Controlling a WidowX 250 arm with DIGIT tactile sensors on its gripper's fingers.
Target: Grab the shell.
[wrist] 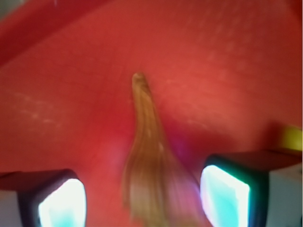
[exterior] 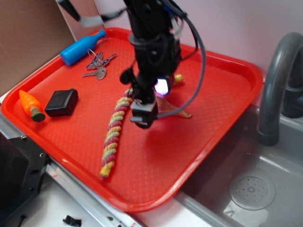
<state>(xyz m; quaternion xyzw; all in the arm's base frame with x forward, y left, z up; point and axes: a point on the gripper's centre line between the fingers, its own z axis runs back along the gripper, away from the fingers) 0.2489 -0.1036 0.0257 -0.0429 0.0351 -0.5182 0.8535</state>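
Note:
The shell (wrist: pixel 150 161) is tan with brown stripes. It lies on the red tray (wrist: pixel 227 61) with its pointed tail away from me and its fat end between my fingers. In the exterior view only its tail end (exterior: pixel 176 111) shows beside the arm. My gripper (wrist: pixel 144 198) is open, with one glowing pad on each side of the shell's wide end and a gap between only the left pad and the shell. In the exterior view the gripper (exterior: pixel 144 113) is low over the middle of the tray (exterior: pixel 199 132).
A twisted multicoloured rope (exterior: pixel 113 135) lies just left of the gripper. A black box (exterior: pixel 62 102), a toy carrot (exterior: pixel 31 106), a blue bottle (exterior: pixel 82 48) and keys (exterior: pixel 98 65) lie at the tray's left. A grey sink (exterior: pixel 251 184) and faucet (exterior: pixel 277 80) are to the right.

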